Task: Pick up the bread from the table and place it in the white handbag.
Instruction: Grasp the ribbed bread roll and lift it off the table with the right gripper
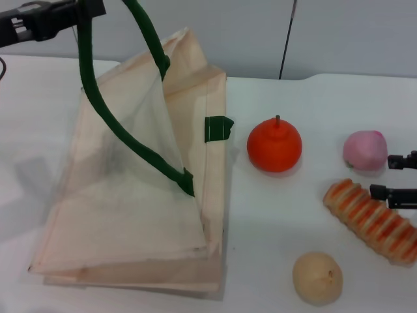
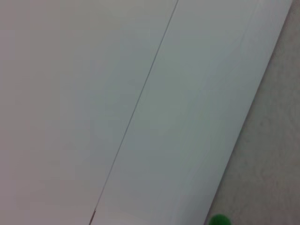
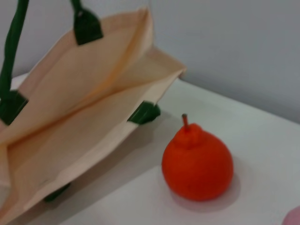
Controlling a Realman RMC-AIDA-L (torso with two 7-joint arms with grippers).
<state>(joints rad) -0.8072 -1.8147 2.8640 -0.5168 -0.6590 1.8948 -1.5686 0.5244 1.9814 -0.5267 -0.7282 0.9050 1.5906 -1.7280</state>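
The bread (image 1: 372, 221), a ridged loaf with orange and cream stripes, lies on the table at the right. My right gripper (image 1: 395, 177) is open at the right edge, just behind the bread, with one finger (image 1: 393, 194) close over the loaf's far side. The white handbag (image 1: 140, 195) lies at the left with its mouth pulled up open; it also shows in the right wrist view (image 3: 79, 117). My left gripper (image 1: 49, 18) at the top left is shut on its dark green handle (image 1: 98, 98) and holds it up. A bit of green (image 2: 219, 220) shows in the left wrist view.
An orange fruit (image 1: 274, 145) with a stem stands between the handbag and the bread, and shows in the right wrist view (image 3: 197, 164). A pink ball (image 1: 365, 150) lies behind the right gripper. A small tan ball (image 1: 317, 278) lies at the front. The table's far edge meets a grey wall.
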